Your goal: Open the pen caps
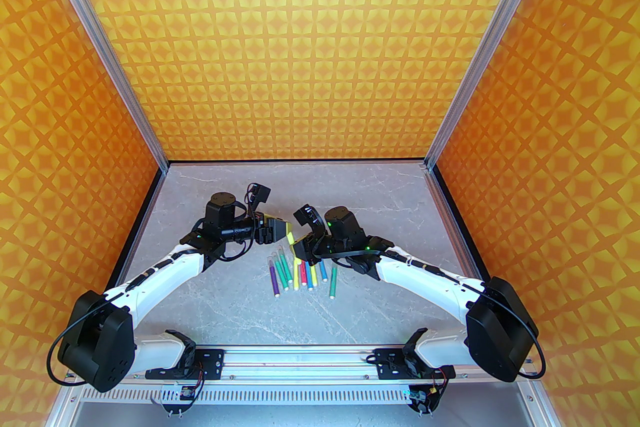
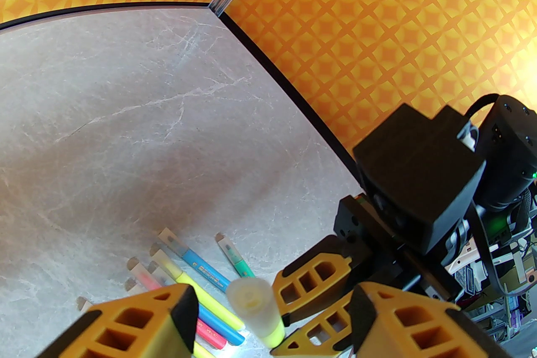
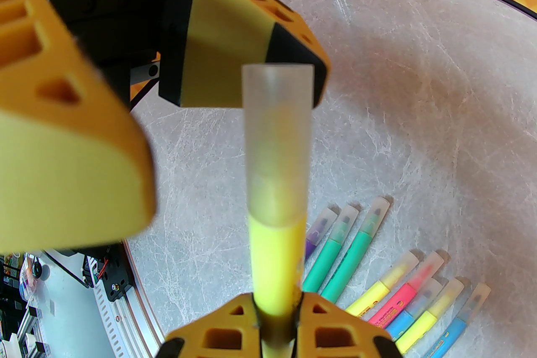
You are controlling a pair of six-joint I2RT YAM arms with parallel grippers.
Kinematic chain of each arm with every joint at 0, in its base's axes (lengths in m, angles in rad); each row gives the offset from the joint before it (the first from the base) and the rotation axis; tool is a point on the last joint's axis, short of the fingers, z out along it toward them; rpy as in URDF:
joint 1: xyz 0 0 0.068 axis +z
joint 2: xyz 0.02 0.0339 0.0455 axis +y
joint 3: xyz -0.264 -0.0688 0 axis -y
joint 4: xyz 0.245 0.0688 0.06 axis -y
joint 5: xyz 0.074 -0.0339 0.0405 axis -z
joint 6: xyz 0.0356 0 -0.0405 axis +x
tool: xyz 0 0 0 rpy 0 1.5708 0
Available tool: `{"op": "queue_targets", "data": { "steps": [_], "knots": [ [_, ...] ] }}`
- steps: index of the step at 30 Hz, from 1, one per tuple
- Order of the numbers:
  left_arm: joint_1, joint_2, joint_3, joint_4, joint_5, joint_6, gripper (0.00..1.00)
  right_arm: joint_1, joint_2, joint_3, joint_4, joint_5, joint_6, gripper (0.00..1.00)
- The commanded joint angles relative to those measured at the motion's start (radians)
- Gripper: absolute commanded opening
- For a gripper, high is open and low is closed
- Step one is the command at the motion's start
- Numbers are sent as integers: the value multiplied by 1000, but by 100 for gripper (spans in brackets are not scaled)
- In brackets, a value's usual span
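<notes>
Pen caps (image 3: 434, 262): translucent whitish plastic cylinders, each seated on its marker as far as the views show. One held cap (image 3: 277, 138) tops a yellow marker (image 3: 275, 255) that is raised off the grey marble-patterned table (image 1: 240, 315), between the two arms.

Right gripper (image 3: 275, 318): orange-yellow fingers clamped on the yellow barrel, below the cap.

Left gripper (image 2: 272, 306): fingers (image 2: 142, 322) apart, one either side of the capped end; no contact visible.

Loose markers (image 1: 300, 275) in purple, green, yellow, pink and blue lie side by side on the table, just on the arm-base side of both grippers.
</notes>
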Motion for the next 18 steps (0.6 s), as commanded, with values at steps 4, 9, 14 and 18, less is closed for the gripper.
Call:
{"op": "queue_targets", "data": {
  "steps": [4,9,14,18],
  "knots": [
    [-18,13,37,-22,17,12,53,11,-14,17,28,-15,-24,0],
    [-21,14,39,-28,17,15,46,11,-16,17,28,-13,-29,0],
    [-25,16,43,-37,18,18,37,11,-21,16,30,-4,-32,0],
    [-26,18,43,-41,19,19,29,11,-27,11,34,6,-31,0]
  ]
}}
